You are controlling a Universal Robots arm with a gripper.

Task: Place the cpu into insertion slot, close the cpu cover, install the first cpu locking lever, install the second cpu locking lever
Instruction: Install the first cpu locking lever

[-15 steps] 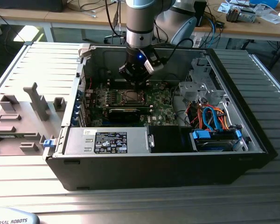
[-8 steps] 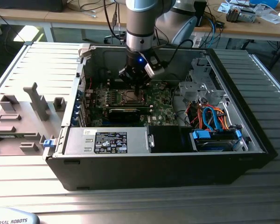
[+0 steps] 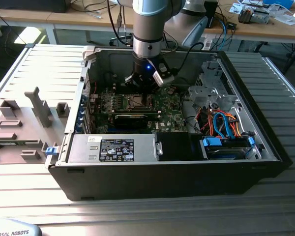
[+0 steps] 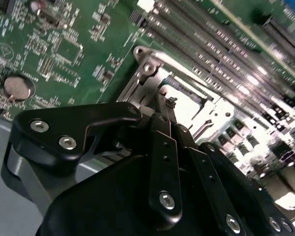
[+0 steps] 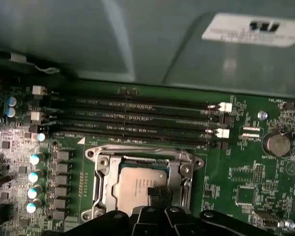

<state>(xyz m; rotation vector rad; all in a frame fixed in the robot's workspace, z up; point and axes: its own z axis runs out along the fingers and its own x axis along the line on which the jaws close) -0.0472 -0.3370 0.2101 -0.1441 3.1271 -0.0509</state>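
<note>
- Down over the socket, the gripper [image 5: 157,196] hangs with its black fingertips drawn narrow together, resting on or just above the chip's metal top; it grips nothing.
- One cpu [image 5: 140,189] lies flat inside the insertion slot [image 5: 101,184], its silver-grey top showing in the first wrist view, square with the silver rim around it.
- One cpu cover [image 4: 152,81] shows in the second wrist view as a silver frame just beyond the fingertips; whether it is raised or lying flat cannot be told.
- Four long dark memory slots [image 5: 132,118] run side by side just beside the socket; a row of small blue-topped capacitors [image 5: 34,177] stands along another side.
- One round coin battery [image 5: 276,144] sits well apart on the green board.
- Around the arm [image 3: 150,34], in the exterior view, the open computer case [image 3: 162,182] walls the board in on every side, with a tangle of orange and blue cables [image 3: 221,125] toward the exterior view's right.
</note>
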